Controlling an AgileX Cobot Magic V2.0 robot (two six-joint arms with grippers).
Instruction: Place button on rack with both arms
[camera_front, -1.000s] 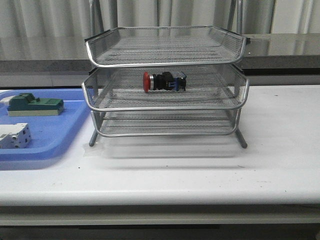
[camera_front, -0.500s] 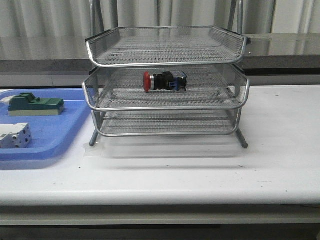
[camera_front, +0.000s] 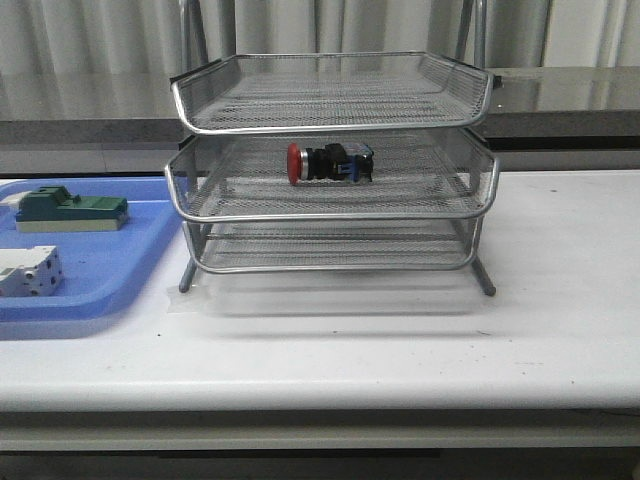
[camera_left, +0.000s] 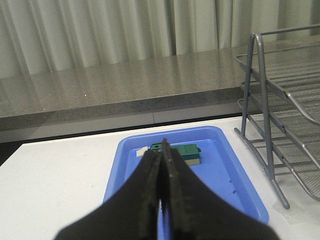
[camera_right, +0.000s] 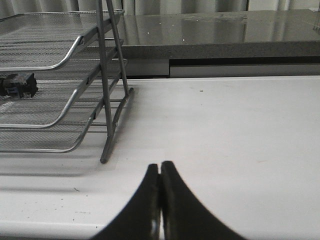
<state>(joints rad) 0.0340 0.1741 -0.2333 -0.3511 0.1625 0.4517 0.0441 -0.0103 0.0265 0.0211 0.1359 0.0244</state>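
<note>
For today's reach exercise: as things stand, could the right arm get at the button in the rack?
Probably yes. The button lies on the rack's middle tier, whose front is open, and nothing stands on the table before it. The right gripper is shut and empty, off to the rack's side, so it must open and enter under the top tier.

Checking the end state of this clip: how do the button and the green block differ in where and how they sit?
The button lies on its side in the rack's middle tier, off the table; the green block sits flat in the blue tray left of the rack. The button is round, with a red cap and black body; the block is squat and boxy. Neither is held by a gripper.
</note>
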